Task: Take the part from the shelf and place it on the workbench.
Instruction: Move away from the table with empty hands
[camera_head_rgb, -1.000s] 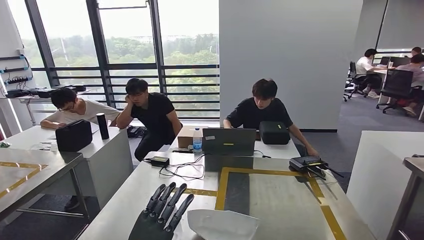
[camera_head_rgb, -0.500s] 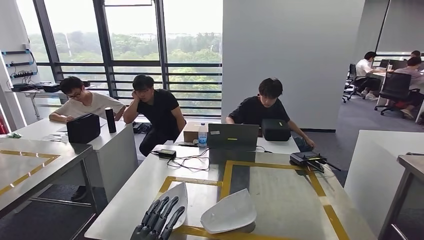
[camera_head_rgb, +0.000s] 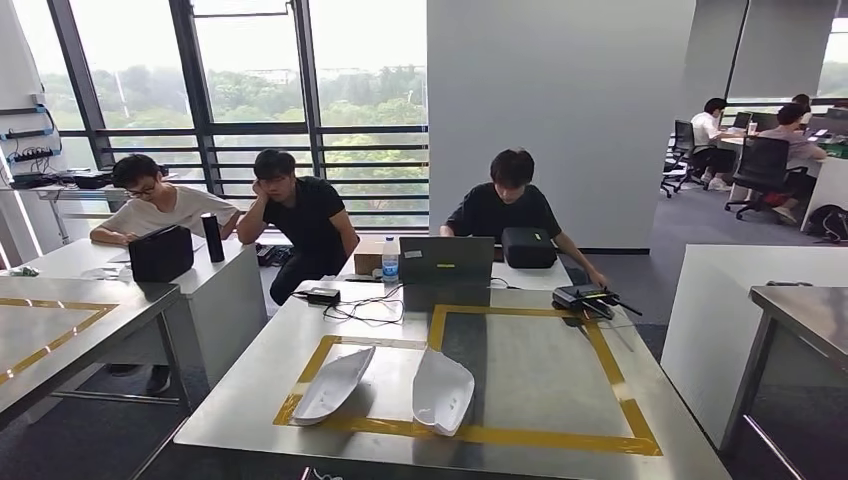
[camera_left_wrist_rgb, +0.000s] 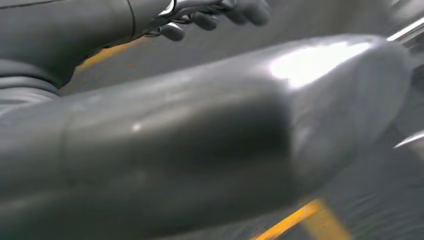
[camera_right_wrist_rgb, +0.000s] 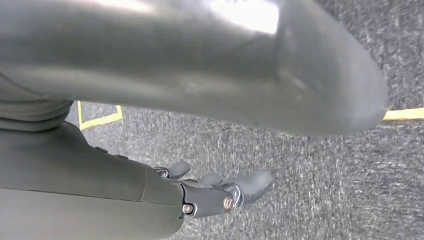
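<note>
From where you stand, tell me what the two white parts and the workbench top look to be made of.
The two white parts: likely moulded plastic shells, smooth with a soft sheen, thin curved edges; hard to tell for sure.
The workbench: apparently brushed metal, grey and reflective, mirroring the laptop. Its yellow border looks like tape.

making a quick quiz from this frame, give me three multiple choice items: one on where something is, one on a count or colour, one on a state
1. Where do the white parts lie?
A. on the workbench inside the yellow tape outline
B. on the floor
C. on the laptop

2. How many white parts are on the workbench?
A. one
B. two
C. four

3. What state is the laptop in?
A. closed flat
B. open, lid upright
C. lying on its side

Answers:
1 A: both the left white part and the right white part rest on the workbench within the yellow tape outline.
2 B: the head view shows two.
3 B: the laptop stands with its lid raised.
</note>
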